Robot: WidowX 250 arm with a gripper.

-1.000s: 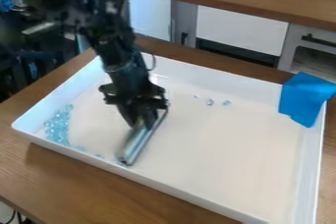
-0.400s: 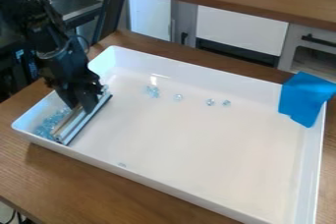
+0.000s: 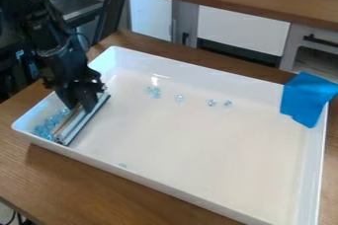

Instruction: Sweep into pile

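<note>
Tray [image 3: 198, 155]: mostly swept, I'd say. End effector [image 3: 79, 106], left of frame, clamped on the sweeper bar [image 3: 80, 127]. Main pile [image 3: 47, 127] sits beside the bar at the tray's left end. Left to do: small cluster [image 3: 153, 92] upper centre, three loose beads [image 3: 211, 102] right of it, one faint bit [image 3: 123, 165] by the lower wall.

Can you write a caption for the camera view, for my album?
The gripper holds a bar by the blue beads in a white tray.
</note>
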